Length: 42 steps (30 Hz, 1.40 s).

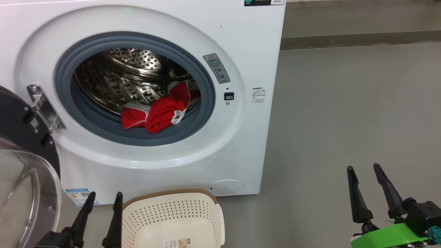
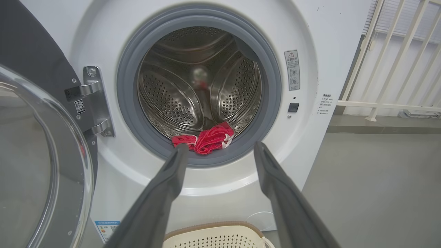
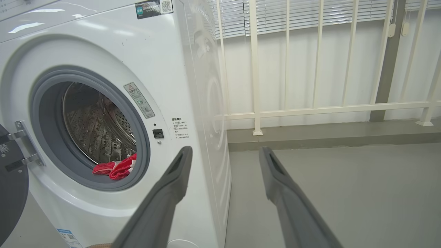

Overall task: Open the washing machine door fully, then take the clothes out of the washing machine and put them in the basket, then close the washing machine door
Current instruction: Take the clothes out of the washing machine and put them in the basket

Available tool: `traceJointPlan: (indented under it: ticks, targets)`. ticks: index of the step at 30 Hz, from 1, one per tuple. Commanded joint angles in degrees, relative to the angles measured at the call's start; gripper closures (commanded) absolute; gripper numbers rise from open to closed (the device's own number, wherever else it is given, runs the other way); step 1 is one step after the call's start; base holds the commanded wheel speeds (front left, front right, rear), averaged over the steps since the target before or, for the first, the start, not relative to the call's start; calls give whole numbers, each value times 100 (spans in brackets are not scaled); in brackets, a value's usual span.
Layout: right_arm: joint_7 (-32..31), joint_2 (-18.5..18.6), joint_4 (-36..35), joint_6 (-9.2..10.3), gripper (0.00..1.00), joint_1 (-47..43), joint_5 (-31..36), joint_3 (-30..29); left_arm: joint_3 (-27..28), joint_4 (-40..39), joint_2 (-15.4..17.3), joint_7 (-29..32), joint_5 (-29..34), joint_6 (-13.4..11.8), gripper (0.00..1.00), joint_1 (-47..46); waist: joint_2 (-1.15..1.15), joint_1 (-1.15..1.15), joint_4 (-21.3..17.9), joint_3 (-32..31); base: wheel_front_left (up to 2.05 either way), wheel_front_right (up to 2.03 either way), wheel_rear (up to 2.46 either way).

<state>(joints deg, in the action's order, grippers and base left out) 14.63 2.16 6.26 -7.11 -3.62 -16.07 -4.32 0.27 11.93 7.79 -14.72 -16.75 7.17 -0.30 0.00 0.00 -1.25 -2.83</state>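
The white washing machine (image 1: 248, 51) stands with its door (image 1: 24, 186) swung wide to the left, black rim and clear glass bowl facing me. Red clothes with white trim (image 1: 160, 112) lie at the drum's front lip, over the grey seal (image 2: 206, 139) (image 3: 117, 168). The cream perforated basket (image 1: 172, 213) sits on the floor below the opening. My left gripper (image 1: 103, 198) is open, low beside the basket's left rim, pointing at the drum (image 2: 220, 146). My right gripper (image 1: 365, 168) is open over bare floor, right of the machine (image 3: 224, 151). Neither holds anything.
Grey floor (image 1: 344, 110) stretches right of the machine. A white railing (image 3: 310, 110) and a raised step (image 1: 361, 39) run along the back wall. The door hinge (image 1: 43, 106) juts out at the opening's left.
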Motion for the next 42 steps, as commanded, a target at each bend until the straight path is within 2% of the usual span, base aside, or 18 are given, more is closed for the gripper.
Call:
traceJointPlan:
  ticks: [1, 29, 42]
  targets:
    - [37, 72, -117, -37, 0, 150, 40, 177, 206, -139, 94, -28, 13, 32, 0, -206, 0, 0, 2, 2, 0, 0, 0]
    - [37, 72, -95, -37, 0, 208, -19, 354, 420, -42, -94, -28, 210, 32, 0, -330, 0, 0, 34, 174, 0, 0, 0]
    - [37, 72, -146, -37, 0, 466, 38, 535, 347, 177, -196, -28, 315, 32, 0, -1132, 0, 0, 158, 815, 0, 0, 0]
